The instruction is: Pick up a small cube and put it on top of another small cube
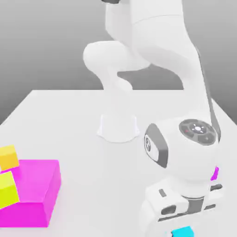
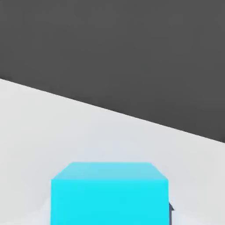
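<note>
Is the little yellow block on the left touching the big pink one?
Touching. In the exterior view the yellow block sits against the pink block at its upper edge, with no gap visible between them.

Cyan cube (image 1: 184, 232) beneath the arm (image 1: 180, 152)

Cube (image 1: 184, 232) beneath gripper (image 1: 183, 227), large block (image 1: 39, 190) at exterior view's left

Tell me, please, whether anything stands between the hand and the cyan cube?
Nothing visible does. The cyan cube sits directly under the hand, close in the hand view, with only bare white table around it. The big magenta block lies far toward the exterior view's left.
</note>
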### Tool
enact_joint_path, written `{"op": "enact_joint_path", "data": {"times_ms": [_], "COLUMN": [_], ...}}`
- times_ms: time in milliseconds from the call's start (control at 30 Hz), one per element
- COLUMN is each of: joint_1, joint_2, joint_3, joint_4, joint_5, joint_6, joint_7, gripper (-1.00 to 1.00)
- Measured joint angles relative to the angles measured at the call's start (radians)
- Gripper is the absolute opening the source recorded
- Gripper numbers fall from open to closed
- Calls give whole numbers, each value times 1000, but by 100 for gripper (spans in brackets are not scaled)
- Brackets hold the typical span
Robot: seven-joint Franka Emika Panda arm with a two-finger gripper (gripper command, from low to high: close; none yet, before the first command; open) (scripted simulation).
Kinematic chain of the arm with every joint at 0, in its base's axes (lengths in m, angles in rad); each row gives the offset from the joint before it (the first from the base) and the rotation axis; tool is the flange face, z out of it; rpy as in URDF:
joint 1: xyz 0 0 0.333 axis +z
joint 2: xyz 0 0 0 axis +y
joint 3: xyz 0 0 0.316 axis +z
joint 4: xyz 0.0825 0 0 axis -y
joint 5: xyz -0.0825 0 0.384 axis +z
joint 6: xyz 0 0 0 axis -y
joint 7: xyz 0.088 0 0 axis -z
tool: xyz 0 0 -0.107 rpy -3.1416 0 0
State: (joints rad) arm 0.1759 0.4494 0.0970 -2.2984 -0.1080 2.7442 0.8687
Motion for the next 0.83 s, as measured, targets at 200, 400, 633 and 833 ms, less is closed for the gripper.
{"op": "enact_joint_path", "data": {"times_ms": [200,400,633,833], "joint_1": [-100,-259,-642,-647], "joint_2": [-183,-346,-530,-458], "joint_3": [-65,-213,-409,-416], "joint_4": [-55,-132,-212,-239], "joint_5": [28,37,69,109], "joint_6": [-124,-205,-310,-215], "joint_7": [-41,-83,-179,-215], "gripper": [-100,-100,-100,100]}}
